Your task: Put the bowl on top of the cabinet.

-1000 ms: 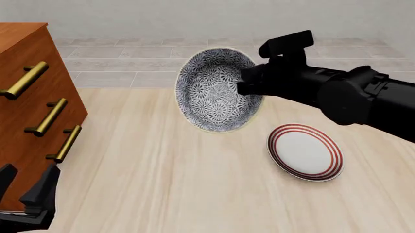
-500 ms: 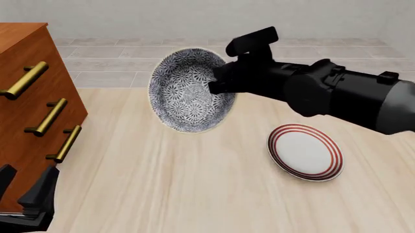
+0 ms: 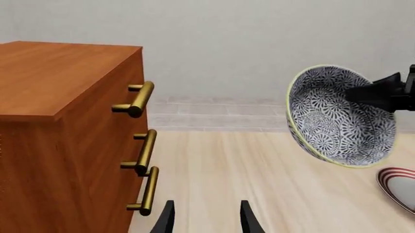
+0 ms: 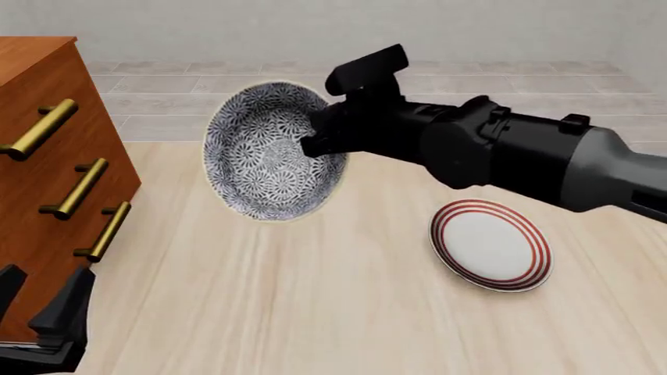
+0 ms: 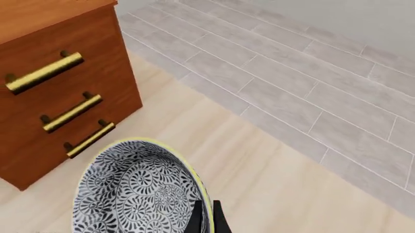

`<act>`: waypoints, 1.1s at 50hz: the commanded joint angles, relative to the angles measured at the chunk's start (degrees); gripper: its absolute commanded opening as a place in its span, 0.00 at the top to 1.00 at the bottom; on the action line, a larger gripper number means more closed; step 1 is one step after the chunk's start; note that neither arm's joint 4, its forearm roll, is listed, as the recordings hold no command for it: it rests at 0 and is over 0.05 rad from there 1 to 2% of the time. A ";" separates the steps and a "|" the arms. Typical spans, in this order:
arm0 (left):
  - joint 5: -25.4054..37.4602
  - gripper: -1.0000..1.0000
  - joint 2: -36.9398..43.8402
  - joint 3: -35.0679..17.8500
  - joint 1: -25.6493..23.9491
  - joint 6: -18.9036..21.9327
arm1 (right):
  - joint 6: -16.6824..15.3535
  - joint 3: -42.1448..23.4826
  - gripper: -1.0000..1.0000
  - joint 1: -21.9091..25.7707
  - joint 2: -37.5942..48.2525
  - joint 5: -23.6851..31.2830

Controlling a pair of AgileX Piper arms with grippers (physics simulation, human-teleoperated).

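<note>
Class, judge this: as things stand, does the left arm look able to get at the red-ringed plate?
Probably not easily. The left gripper sits low beside the cabinet, and the right arm, holding the bowl, stretches across above the plate.

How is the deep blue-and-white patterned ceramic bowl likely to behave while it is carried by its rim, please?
The deep blue-and-white patterned ceramic bowl looks rigid, so it should keep its shape. The right gripper pinches only one spot on its rim with the bowl tipped on edge, so it may swing or slip. If dropped onto the wooden table, it would probably chip.
</note>
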 commanded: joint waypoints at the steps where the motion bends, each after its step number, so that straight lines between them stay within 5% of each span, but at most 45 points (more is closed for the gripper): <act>1: -0.02 0.00 -0.01 0.00 0.08 -0.02 | -0.10 -1.19 1.00 1.78 0.71 -0.58; 23: 0.65 0.00 2.25 -3.60 -1.60 -2.68 | 0.35 -0.95 1.00 2.64 0.70 -1.47; 37: 2.73 0.00 11.30 -13.67 -8.98 -4.59 | 0.49 -0.40 1.00 2.93 -0.09 -1.81; 55: -4.32 0.00 23.72 -15.69 -16.71 -8.27 | -0.09 -0.49 1.00 2.99 -1.25 -1.42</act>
